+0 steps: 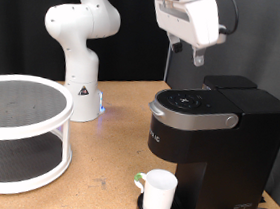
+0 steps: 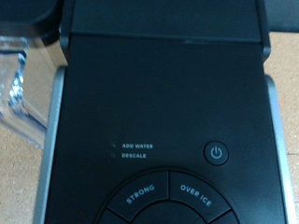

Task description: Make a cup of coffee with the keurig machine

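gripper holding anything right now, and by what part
Nothing is held. The gripper hangs in the air above the keurig, with nothing between its jaws. The cup sits on the machine's drip base, untouched.

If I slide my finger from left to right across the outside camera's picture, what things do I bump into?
Round white two-tier rack → white robot arm base → small white ceramic mug → boxy black coffee machine. The robot's hand hangs above the machine.
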### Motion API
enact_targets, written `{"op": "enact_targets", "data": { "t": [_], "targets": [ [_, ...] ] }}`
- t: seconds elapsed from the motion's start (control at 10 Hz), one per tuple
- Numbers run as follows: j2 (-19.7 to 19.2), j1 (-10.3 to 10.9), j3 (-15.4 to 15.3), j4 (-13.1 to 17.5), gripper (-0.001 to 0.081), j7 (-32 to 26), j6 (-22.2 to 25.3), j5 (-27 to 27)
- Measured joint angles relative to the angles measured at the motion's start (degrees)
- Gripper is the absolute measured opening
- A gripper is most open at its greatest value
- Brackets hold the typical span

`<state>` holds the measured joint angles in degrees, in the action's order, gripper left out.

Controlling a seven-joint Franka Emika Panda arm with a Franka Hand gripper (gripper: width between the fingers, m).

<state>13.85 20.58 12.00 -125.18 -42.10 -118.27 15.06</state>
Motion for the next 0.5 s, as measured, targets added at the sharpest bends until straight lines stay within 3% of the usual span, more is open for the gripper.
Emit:
{"op": "enact_targets", "data": {
  "t": [0.2, 0.3, 0.4, 0.5],
  "targets": [
    [-1.51, 0.00, -0.31, -0.50, 0.0801, 0.00, -2.29, -1.39],
    [-2.11, 0.00, -0.48, -1.05, 0.0691, 0.00, -3.49, -2.17],
    [-2.49, 0.00, -0.61, -1.83, 0.0691, -0.01, -4.28, -2.54],
    [-2.85, 0.00, -0.63, -2.51, 0.0524, -0.07, -4.68, -2.69]
  ]
}}
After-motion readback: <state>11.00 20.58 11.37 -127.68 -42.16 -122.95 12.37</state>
